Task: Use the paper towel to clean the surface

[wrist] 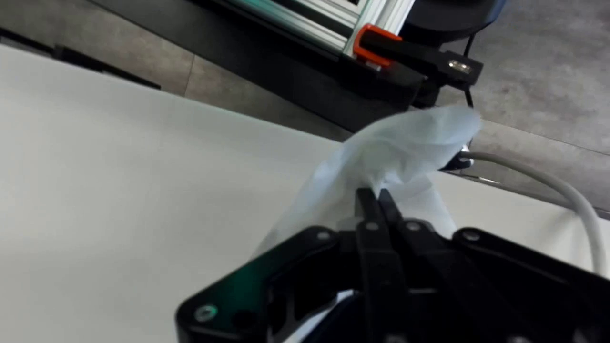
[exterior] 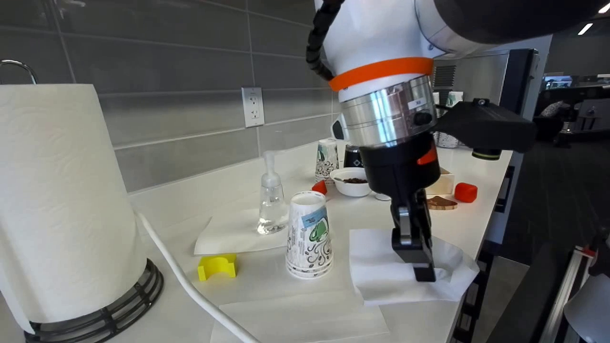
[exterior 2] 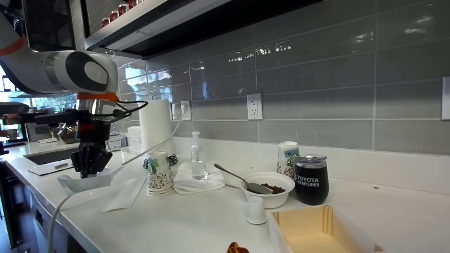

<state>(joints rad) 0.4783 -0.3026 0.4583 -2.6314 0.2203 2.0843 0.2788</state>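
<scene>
Claw (wrist: 375, 192) pinches bunched paper towel (wrist: 410, 140) over surface (wrist: 143, 190), near its edge; whether towel touches surface is hard to tell

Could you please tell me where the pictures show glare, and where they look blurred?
In an exterior view, bright reflections on the tiled wall; in an exterior view, bright streaks on the metal collar; in the wrist view, soft edges on the gripper and paper towel.
</scene>
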